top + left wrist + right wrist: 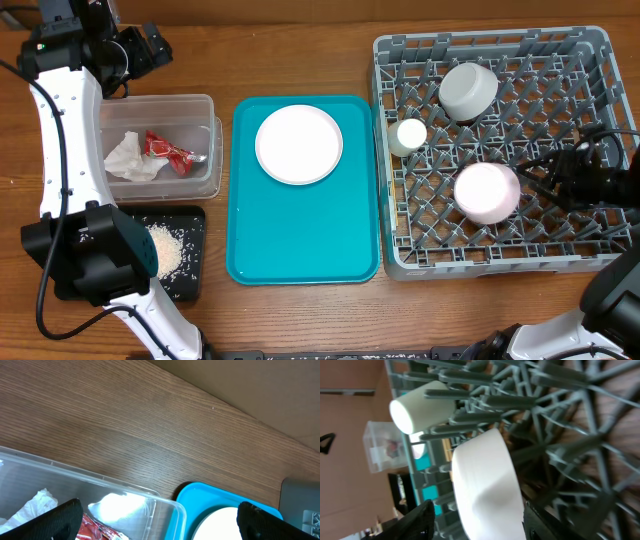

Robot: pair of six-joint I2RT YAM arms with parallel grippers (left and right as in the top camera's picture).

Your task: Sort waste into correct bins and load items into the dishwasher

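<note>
Pink smaller dish (487, 192), lodged among the pegs of the grey dish rack (480, 42), is flanked by the half-parted jaws of the right gripper (477, 510); nothing is gripped. The left gripper (159, 510) is held wide open, empty, near the clear tub (214, 150).

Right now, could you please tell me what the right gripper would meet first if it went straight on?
The smaller pink dish in the dish rack: it sits right ahead of the right gripper, between its fingers. The white cup lies beyond, though depth is unclear.
</note>
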